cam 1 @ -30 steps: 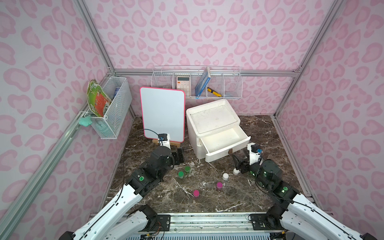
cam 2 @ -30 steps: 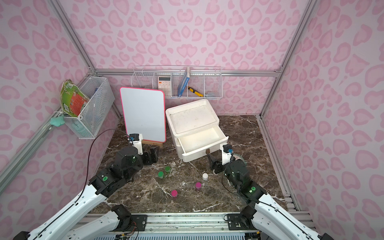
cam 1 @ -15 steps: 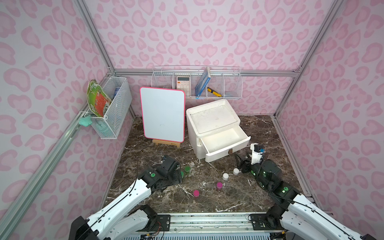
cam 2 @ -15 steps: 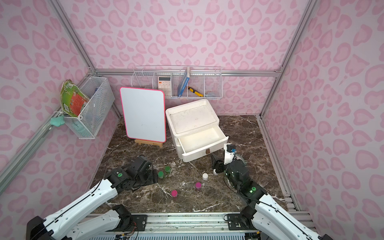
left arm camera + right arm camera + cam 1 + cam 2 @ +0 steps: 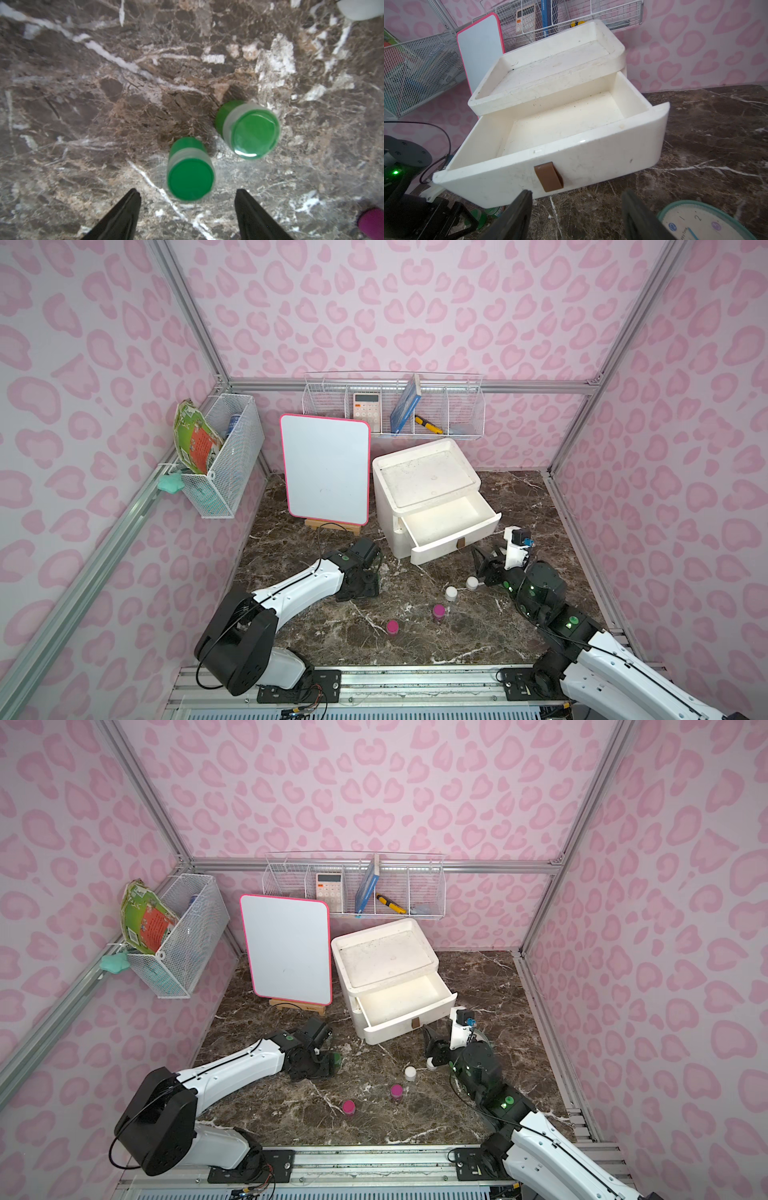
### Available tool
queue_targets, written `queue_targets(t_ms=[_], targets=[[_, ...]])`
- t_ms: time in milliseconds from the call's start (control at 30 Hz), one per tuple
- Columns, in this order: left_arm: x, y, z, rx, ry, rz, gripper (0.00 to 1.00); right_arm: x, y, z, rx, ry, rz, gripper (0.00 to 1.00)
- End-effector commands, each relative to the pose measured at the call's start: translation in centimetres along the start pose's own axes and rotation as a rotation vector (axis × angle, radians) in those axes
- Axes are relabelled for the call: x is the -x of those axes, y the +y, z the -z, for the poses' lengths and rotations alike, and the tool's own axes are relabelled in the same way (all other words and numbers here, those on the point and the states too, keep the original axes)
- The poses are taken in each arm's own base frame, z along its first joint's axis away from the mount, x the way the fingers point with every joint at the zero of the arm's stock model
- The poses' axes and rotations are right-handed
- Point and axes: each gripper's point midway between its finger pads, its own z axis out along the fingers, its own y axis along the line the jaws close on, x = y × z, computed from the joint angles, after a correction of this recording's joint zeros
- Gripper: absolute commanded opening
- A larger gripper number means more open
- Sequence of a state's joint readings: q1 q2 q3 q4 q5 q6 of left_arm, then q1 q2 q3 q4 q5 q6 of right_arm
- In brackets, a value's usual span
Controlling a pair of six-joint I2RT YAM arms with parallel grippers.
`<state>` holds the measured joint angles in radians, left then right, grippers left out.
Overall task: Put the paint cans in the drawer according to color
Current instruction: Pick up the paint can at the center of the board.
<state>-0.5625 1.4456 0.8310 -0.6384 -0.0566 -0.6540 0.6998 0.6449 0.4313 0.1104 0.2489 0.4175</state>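
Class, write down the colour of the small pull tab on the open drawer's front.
Brown. The pull tab shows best in the right wrist view.

Nearly all hidden behind the left gripper (image 5: pixel 321 1064) in a top view — just a sliver of green paint can (image 5: pixel 335 1060) showing. Cropped by the left wrist view's edge: white drawer cabinet (image 5: pixel 361 8), magenta paint can (image 5: pixel 372 225). Cropped likewise in the right wrist view: clock (image 5: pixel 702 223), beside blurred right gripper (image 5: pixel 577 194) fingers.

Left claw (image 5: pixel 187 190) lower, over green cans (image 5: pixel 252 131)
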Motion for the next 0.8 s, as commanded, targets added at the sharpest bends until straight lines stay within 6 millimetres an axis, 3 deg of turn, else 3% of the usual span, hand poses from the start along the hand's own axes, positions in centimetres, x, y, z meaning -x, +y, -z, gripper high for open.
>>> queue_targets(t_ms=[0,400,633,767], targets=[[0.7,-0.8,-0.3,-0.046,-0.002,-0.012,0.74,0.3,-0.1,0.0,-0.005,-0.018,-0.005,0.7],[1.2,-0.3,-1.3,-0.039,0.026,-0.003,0.46,0.1,0.1,-0.5,-0.004,-0.006,-0.007,0.7],[1.1,-0.2,-1.6,-0.033,0.034,-0.007,0.43,0.1,0.1,-0.5,-0.004,-0.003,-0.006,0.69],[1.1,-0.1,-1.5,-0.026,0.035,-0.009,0.34,0.1,0.1,-0.4,-0.004,-0.003,-0.008,0.69]])
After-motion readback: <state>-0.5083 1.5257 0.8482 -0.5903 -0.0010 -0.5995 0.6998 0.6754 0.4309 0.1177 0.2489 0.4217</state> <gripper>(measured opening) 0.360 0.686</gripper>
